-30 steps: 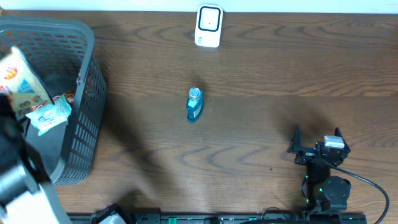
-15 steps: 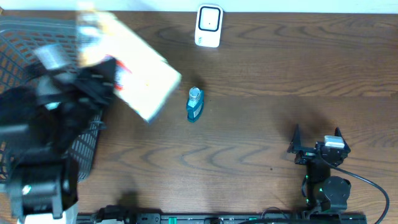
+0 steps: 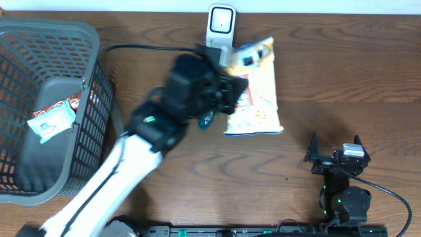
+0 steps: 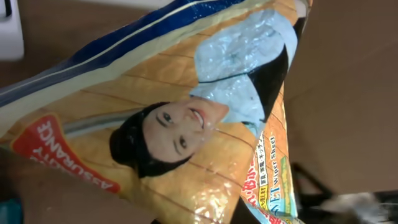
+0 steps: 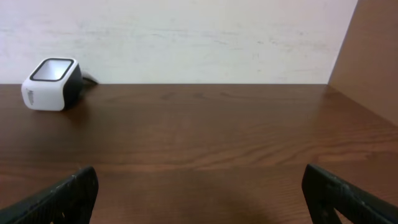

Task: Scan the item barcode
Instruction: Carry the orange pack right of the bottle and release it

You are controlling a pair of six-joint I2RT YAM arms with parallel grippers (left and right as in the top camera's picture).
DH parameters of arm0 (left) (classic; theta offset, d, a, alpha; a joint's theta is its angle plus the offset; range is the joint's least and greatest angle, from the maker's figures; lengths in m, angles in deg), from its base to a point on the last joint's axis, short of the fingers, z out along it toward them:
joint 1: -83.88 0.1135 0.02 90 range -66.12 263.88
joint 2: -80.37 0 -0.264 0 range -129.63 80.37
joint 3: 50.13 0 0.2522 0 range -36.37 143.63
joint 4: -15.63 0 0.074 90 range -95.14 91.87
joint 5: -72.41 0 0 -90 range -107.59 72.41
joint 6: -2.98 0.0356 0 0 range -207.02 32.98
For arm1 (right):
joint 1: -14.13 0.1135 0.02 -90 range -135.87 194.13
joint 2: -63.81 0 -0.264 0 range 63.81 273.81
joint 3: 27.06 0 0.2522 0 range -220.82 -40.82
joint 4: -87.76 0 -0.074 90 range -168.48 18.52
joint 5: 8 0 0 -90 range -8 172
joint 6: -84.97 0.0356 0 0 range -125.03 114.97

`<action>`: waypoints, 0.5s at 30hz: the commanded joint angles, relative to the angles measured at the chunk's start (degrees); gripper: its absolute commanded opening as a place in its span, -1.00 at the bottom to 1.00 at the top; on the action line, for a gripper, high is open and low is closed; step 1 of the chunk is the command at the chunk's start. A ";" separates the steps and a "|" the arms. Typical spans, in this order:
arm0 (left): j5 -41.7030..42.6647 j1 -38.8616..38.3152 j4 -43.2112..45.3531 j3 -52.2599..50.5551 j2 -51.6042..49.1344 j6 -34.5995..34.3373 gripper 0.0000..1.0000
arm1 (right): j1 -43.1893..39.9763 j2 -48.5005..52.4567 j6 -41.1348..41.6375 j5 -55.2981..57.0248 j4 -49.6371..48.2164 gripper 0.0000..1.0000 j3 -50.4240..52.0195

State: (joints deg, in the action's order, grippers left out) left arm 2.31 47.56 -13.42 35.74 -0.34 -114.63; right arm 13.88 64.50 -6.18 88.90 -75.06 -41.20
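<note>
The left end effector is clamped on the left edge of a flat packet, holding it over the middle of the counter just in front of the white scanner at the far edge. The right end effector sits by the near right corner with its fingers spread wide and nothing between them.

The main risk is a missed read. The wrist camera shows only the printed face with a smiling woman and no barcode, so I cannot tell which side carries the code. If that side faces away from the scanner window, nothing will register. The glossy film could also throw glare or buckle across the code. The grip is at one edge only, so the limp packet may sag or slip out during a quick turn. A small blue bottle stands right under the arm and could be knocked over.

The packet is soft, shiny plastic film, orange and cream with a blue stripe, roughly rectangular and crinkled. The scanner is a smooth, rounded, hard plastic block. The grey basket at the left edge is rigid mesh and holds a small pale pack. The counter is dark wood grain.
</note>
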 commanded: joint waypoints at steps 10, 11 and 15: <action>-18.71 -7.19 1.16 0.55 -20.65 -2.43 -0.85 | 0.28 -0.31 -0.85 0.04 0.20 0.99 0.07; -19.02 -7.17 0.87 0.55 -22.43 -2.45 -0.85 | 0.28 -0.31 -0.85 0.04 0.20 0.98 0.07; -20.02 -7.17 -0.07 0.55 -25.94 -2.45 -0.82 | 0.28 -0.31 -0.85 0.04 0.20 0.98 0.07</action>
State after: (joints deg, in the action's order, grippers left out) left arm -15.02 40.29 -13.42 35.74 -25.19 -116.82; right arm 13.88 64.50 -6.18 88.90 -75.08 -41.20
